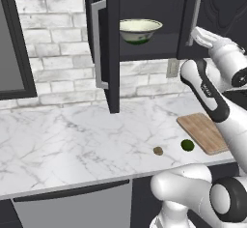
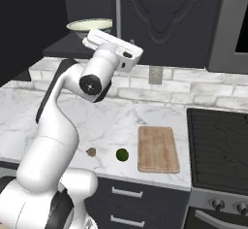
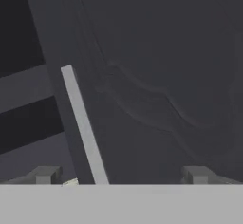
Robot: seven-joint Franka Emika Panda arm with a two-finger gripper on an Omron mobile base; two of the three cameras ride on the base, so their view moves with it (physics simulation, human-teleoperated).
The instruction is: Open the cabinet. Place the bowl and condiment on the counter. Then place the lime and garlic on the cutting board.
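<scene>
The black cabinet's left door (image 1: pixel 108 43) stands swung open, and the cream bowl (image 1: pixel 140 30) with a green band sits on the dark shelf inside. The right door (image 1: pixel 217 9) is closed. My gripper (image 1: pixel 194 33) is up at this door's silver bar handle (image 1: pixel 195 14). In the hand view the gripper (image 3: pixel 121 176) is open with nothing between its fingertips, facing the carved panel, and the handle (image 3: pixel 83 128) runs just inside the left fingertip (image 3: pixel 45 175). The lime (image 1: pixel 187 145) and garlic (image 1: pixel 157 150) lie on the marble counter (image 1: pixel 72 140) beside the cutting board (image 1: pixel 202 133). The condiment is hidden.
A dark-framed window (image 1: pixel 9 38) is at the far left of the brick wall, with an outlet (image 1: pixel 172 67) under the cabinet. A black stove top (image 2: pixel 218 145) lies right of the cutting board (image 2: pixel 157 149). My arm's elbow (image 1: pixel 205 89) hangs over the counter.
</scene>
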